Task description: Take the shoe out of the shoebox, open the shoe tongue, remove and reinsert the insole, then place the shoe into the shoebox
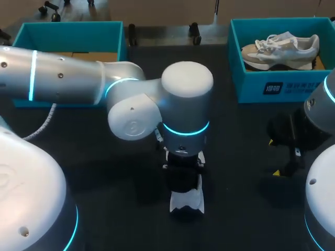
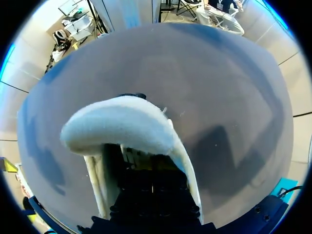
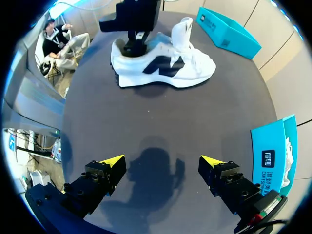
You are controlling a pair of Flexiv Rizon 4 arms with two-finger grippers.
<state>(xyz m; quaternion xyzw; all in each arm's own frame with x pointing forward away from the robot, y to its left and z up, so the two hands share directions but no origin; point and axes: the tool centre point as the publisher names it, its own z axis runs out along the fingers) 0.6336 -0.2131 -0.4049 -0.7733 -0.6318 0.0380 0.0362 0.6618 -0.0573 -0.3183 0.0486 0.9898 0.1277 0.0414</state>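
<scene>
A white sneaker (image 3: 165, 68) with a dark side logo lies on the dark table, its tongue (image 3: 183, 28) standing up. In the head view only its heel end (image 1: 186, 203) shows under my left arm. My left gripper (image 3: 134, 46) points straight down into the shoe's opening at the heel. In the left wrist view the padded white heel collar (image 2: 122, 122) curves around the fingers and hides them, and what they pinch does not show. My right gripper (image 3: 162, 161) hangs open above bare table to the right of the shoe (image 1: 274, 157), holding nothing.
A teal shoebox (image 1: 261, 86) at the back right holds a second, beige and white sneaker (image 1: 280, 49). Another teal box (image 1: 68, 34) stands at the back left. My left arm's elbow (image 1: 157, 104) spans the table's middle.
</scene>
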